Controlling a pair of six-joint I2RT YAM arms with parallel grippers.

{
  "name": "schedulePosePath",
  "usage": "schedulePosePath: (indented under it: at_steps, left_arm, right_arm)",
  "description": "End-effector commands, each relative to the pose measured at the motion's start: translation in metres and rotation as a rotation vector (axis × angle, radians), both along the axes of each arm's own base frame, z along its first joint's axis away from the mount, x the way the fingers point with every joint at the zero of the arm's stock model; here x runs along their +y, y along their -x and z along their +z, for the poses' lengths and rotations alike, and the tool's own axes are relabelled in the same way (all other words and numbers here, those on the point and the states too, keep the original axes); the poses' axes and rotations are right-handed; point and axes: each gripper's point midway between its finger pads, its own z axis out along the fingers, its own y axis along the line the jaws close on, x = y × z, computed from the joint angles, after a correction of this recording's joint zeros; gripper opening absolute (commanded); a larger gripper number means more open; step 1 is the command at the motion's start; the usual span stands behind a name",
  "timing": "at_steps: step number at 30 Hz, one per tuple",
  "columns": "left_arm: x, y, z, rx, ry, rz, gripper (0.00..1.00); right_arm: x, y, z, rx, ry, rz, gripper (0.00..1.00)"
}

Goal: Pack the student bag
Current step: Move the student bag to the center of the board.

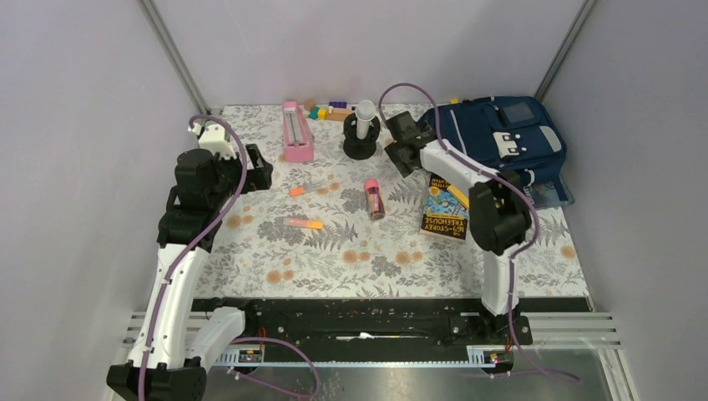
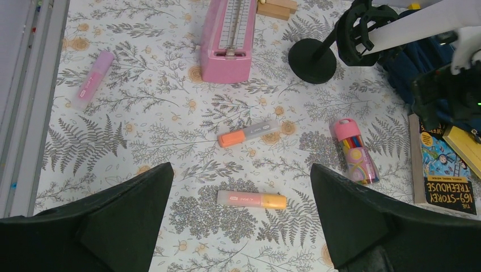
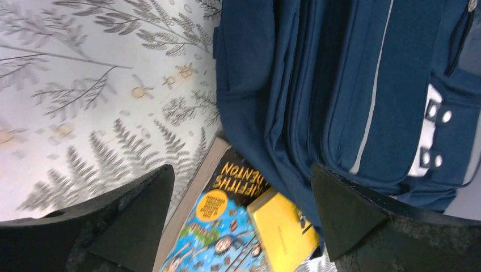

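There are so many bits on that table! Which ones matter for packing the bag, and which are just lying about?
Likely part of the job: student bag, Treehouse book, yellow booklet, pen tube, grey-orange highlighter, pink-orange highlighter, pink highlighter.

Probably just lying about: black stand, wooden blocks, pink box, though I can't tell what the box is for.

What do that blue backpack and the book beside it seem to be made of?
The student bag looks like matte woven navy fabric, with stitched seams and soft folds. The book seems to be a paperback, with a glossy printed card cover and pale paper page edges along one side.
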Motion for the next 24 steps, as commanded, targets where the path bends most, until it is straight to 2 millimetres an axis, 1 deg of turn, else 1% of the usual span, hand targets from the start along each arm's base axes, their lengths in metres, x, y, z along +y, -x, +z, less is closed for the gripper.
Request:
schedulePosePath:
  at_steps: [1, 6, 8, 11, 13, 14, 15, 17, 19, 22, 23, 24]
  left_arm:
    - [-0.001, -0.003, 0.012, -0.051, -0.008, -0.013, 0.99]
    - [-0.002, -0.003, 0.012, -0.048, -0.006, -0.015, 0.99]
    - [-0.002, -0.003, 0.012, -0.05, -0.005, -0.017, 0.99]
    - [-0.002, -0.003, 0.012, -0.048, -0.005, -0.016, 0.99]
    - [-0.002, -0.003, 0.011, -0.047, -0.006, -0.015, 0.99]
    - [-0.001, -0.003, 0.011, -0.046, -0.006, -0.014, 0.99]
    - [-0.001, -0.003, 0.011, -0.047, -0.007, -0.013, 0.99]
    - [-0.001, -0.004, 0.01, -0.042, -0.007, -0.013, 0.99]
    - [-0.001, -0.004, 0.009, -0.041, -0.007, -0.013, 0.99]
    - [-0.001, -0.004, 0.01, -0.043, -0.009, -0.01, 0.99]
    - [-0.001, -0.004, 0.01, -0.043, -0.01, -0.009, 0.99]
    - [0.0, -0.004, 0.01, -0.043, -0.01, -0.009, 0.99]
  right_arm:
    - [-0.025, -0.025, 0.001, -0.004, 0.214, 0.001, 0.95]
    - [-0.052, -0.041, -0.01, 0.006, 0.296, -0.039, 0.95]
    - [-0.059, -0.044, -0.017, 0.02, 0.289, -0.039, 0.96]
    - [-0.071, -0.05, -0.027, 0.023, 0.352, -0.036, 0.96]
    - [-0.079, -0.052, -0.036, 0.021, 0.377, -0.05, 0.94]
    - [-0.082, -0.053, -0.039, 0.018, 0.37, -0.057, 0.91]
    - [-0.084, -0.054, -0.041, 0.011, 0.37, -0.061, 0.86]
    - [-0.087, -0.057, -0.041, -0.013, 0.377, -0.071, 0.69]
    - [-0.087, -0.06, -0.035, -0.041, 0.368, -0.085, 0.39]
    - [-0.086, -0.065, -0.015, -0.122, 0.343, -0.11, 0.05]
    - [-0.087, -0.067, -0.003, -0.159, 0.337, -0.119, 0.0]
    - [-0.087, -0.069, 0.003, -0.179, 0.337, -0.121, 0.0]
